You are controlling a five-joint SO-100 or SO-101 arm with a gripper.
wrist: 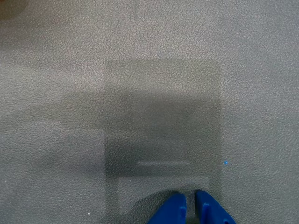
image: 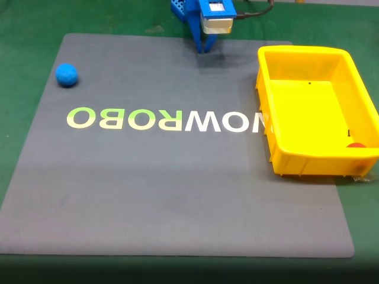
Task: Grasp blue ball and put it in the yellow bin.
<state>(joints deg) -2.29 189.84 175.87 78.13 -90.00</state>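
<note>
Item 1 — dark grey textured rubber mat [image: 177,201], nearest the fixed cam, covering most of the green table [image: 23,35]. Pale mirrored lettering [image: 166,120] runs across its middle; its right end passes behind the bin's wall.

Item 2 — large bright-yellow rectangular plastic bin [image: 278,148] w/ thick rim and ribbed outer wall, on the mat's right side in the fixed view, its right part hanging over the mat edge. Sits upright, open top. A small red object [image: 356,145] lies in its near-right inside corner, only partly seen over the rim.

Item 3 — small bright-blue dimpled ball [image: 67,75], on the mat's far-left area in the fixed view. Rests free on the mat, touching nothing else, well apart from the bin and well apart from my gripper.

Item 4 — my blue two-finger gripper [image: 203,49], at the mat's far edge, centre-top of the fixed view, tips pointing down at the mat. Silver-white block [image: 216,25] and black cable [image: 254,12] above it. Wrist cam: gripper [wrist: 190,210] w/ the two blue fingertips [wrist: 173,207] almost together, only a thin slit between — holding nothing. Bare mat [wrist: 140,70] and my own shadow [wrist: 163,140] beneath; a tiny blue speck [wrist: 225,163] on the mat.
</note>
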